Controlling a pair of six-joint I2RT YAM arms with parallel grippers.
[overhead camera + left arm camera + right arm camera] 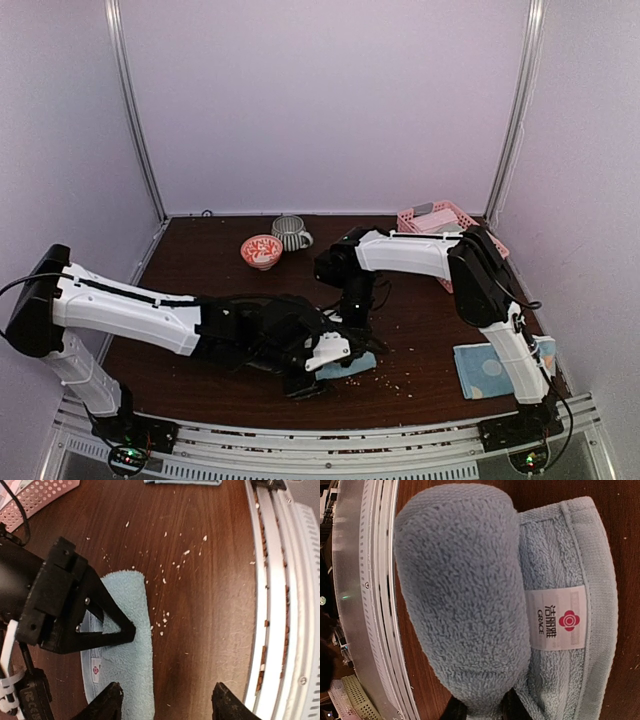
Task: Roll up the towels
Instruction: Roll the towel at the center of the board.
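Note:
A plain light blue towel (pixel 347 366) lies near the table's front middle, partly rolled. In the right wrist view its rolled part (pixel 460 595) bulges toward the camera, and the flat part beside it carries a white label (pixel 559 620). My right gripper (pixel 482 712) is shut on the middle of the roll. It comes down onto the towel from behind (pixel 358 335). My left gripper (pixel 167 702) is open: one fingertip (pixel 111 700) is over the towel's edge (pixel 125 630), the other over bare wood. A second light blue towel with pale dots (pixel 488 370) lies flat at the front right.
A pink lattice basket (pixel 440 218) stands at the back right. A striped mug (pixel 290 232) and a red patterned bowl (pixel 262 250) stand at the back middle. Crumbs (pixel 165 580) dot the wood by the towel. The metal rail (pixel 280 605) runs along the front edge.

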